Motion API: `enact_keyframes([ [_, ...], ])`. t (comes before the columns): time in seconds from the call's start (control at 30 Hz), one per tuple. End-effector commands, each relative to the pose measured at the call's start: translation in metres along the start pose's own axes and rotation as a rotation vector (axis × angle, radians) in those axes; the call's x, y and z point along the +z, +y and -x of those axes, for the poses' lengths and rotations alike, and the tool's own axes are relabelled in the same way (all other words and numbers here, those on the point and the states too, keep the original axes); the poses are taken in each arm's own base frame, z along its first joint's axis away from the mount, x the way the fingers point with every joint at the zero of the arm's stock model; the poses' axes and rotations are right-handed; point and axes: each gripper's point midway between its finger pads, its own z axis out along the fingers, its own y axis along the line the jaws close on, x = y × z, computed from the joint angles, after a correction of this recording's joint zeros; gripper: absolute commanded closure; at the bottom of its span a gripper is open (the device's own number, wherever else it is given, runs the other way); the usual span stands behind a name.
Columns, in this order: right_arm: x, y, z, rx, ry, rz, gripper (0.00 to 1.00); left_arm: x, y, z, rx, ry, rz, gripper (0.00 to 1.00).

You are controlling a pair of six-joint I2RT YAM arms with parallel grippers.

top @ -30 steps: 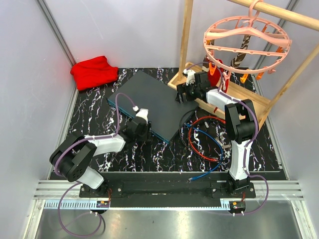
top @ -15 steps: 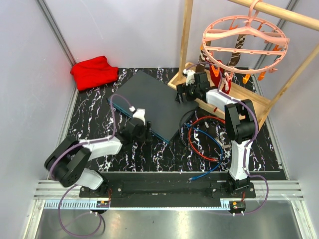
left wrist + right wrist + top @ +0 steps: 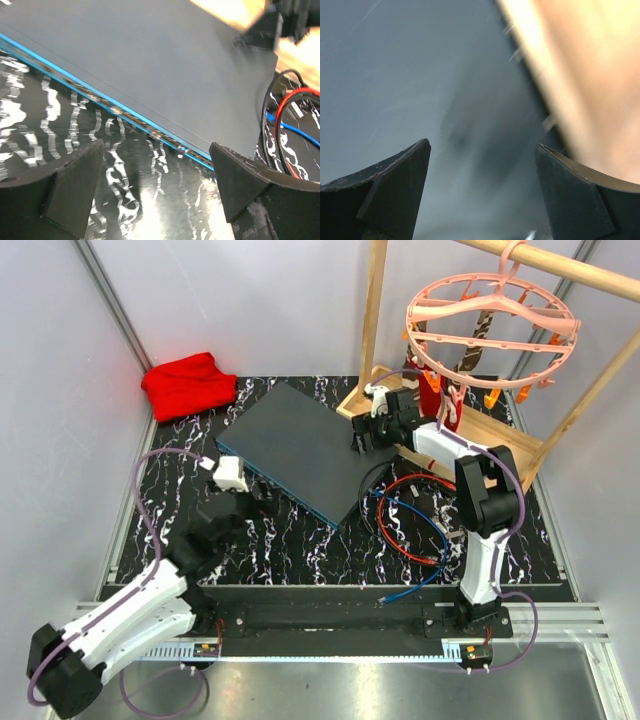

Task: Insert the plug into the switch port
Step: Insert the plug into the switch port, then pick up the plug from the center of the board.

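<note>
The left tool (image 3: 156, 150) has backed near-left off the teal port edge of the switch (image 3: 300, 445) lying mid-desk (image 3: 300, 552) and spread wide, empty like the open right tool (image 3: 482, 147) over the switch's far-right corner, so neither holds a plug.

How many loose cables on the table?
3, tangled right of the switch: red cable, blue cable, black cable. More could be hidden in the tangle.

Pale grey walls (image 3: 250, 310) stand all around. The counter (image 3: 300, 550) is black with white squiggly lines. A wooden rack (image 3: 373, 320) stands at the upper right, and a round pink hanger (image 3: 450, 304) hangs from it. A metal rail (image 3: 570, 618) runs along the bottom.
</note>
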Motion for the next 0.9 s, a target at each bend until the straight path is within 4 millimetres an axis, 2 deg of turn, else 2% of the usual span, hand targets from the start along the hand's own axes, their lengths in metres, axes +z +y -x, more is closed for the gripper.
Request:
enact_keyframes([
  [0.0, -0.047, 0.055, -0.01, 0.005, 0.05, 0.07, 0.08, -0.027, 0.021, 0.037, 0.098, -0.081, 0.09, 0.05],
  [0.03, -0.06, 0.061, -0.007, -0.002, 0.043, 0.067, 0.08, -0.036, 0.02, 0.055, 0.092, -0.126, 0.086, 0.04],
  [0.07, -0.066, 0.059, -0.01, -0.002, 0.048, 0.043, 0.09, -0.042, 0.024, 0.058, 0.127, -0.122, 0.097, 0.02],
  [0.1, -0.071, 0.059, -0.022, 0.027, 0.072, 0.028, 0.09, -0.047, 0.025, 0.067, 0.137, -0.14, 0.101, 0.02],
  [0.13, -0.085, 0.06, -0.021, 0.043, 0.065, 0.014, 0.09, -0.057, 0.023, 0.084, 0.135, -0.179, 0.096, 0.01],
  [0.17, -0.092, 0.057, -0.028, 0.052, 0.076, -0.012, 0.09, -0.061, 0.025, 0.089, 0.166, -0.185, 0.101, 0.01],
  [0.2, -0.096, 0.055, -0.043, 0.065, 0.106, -0.026, 0.09, -0.067, 0.026, 0.096, 0.173, -0.207, 0.104, 0.01],
  [0.23, -0.11, 0.056, -0.047, 0.084, 0.113, -0.041, 0.09, -0.073, 0.027, 0.105, 0.199, -0.229, 0.106, 0.01],
  [0.3, -0.123, 0.051, -0.075, 0.146, 0.179, -0.095, 0.1, -0.077, 0.028, 0.111, 0.228, -0.252, 0.103, 0.01],
  [0.33, -0.133, 0.051, -0.076, 0.161, 0.167, -0.112, 0.12, -0.078, 0.029, 0.113, 0.258, -0.264, 0.104, 0.01],
  [0.37, -0.138, 0.047, -0.092, 0.182, 0.194, -0.149, 0.12, -0.078, 0.03, 0.112, 0.27, -0.268, 0.107, 0.01],
  [0.4, -0.148, 0.047, -0.097, 0.215, 0.196, -0.17, 0.13, -0.075, 0.032, 0.107, 0.279, -0.263, 0.114, 0.01],
  [0.43, -0.153, 0.039, -0.104, 0.229, 0.2, -0.225, 0.15, -0.074, 0.032, 0.106, 0.286, -0.265, 0.114, 0.01],
  [0.47, -0.156, 0.035, -0.121, 0.253, 0.23, -0.251, 0.16, -0.072, 0.032, 0.103, 0.291, -0.259, 0.11, 0.01],
  [0.5, -0.162, 0.03, -0.125, 0.285, 0.225, -0.29, 0.18, -0.07, 0.032, 0.1, 0.295, -0.25, 0.105, 0.01],
  [0.57, -0.167, 0.016, -0.143, 0.329, 0.245, -0.354, 0.22, -0.066, 0.029, 0.095, 0.307, -0.236, 0.093, 0.01],
  [0.63, -0.17, 0.007, -0.148, 0.361, 0.236, -0.396, 0.25, -0.066, 0.027, 0.096, 0.309, -0.234, 0.086, 0.01],
  [0.7, -0.165, -0.004, -0.156, 0.363, 0.253, -0.423, 0.34, -0.064, 0.028, 0.097, 0.347, -0.231, 0.092, 0.01],
  [0.77, -0.161, -0.011, -0.152, 0.347, 0.251, -0.444, 0.47, -0.063, 0.03, 0.096, 0.364, -0.22, 0.099, 0.01],
  [0.83, -0.153, -0.019, -0.155, 0.306, 0.28, -0.457, 0.53, -0.062, 0.031, 0.092, 0.382, -0.204, 0.101, 0.01],
  [0.87, -0.149, -0.022, -0.149, 0.275, 0.275, -0.456, 0.55, -0.061, 0.031, 0.091, 0.388, -0.196, 0.103, 0.01],
])
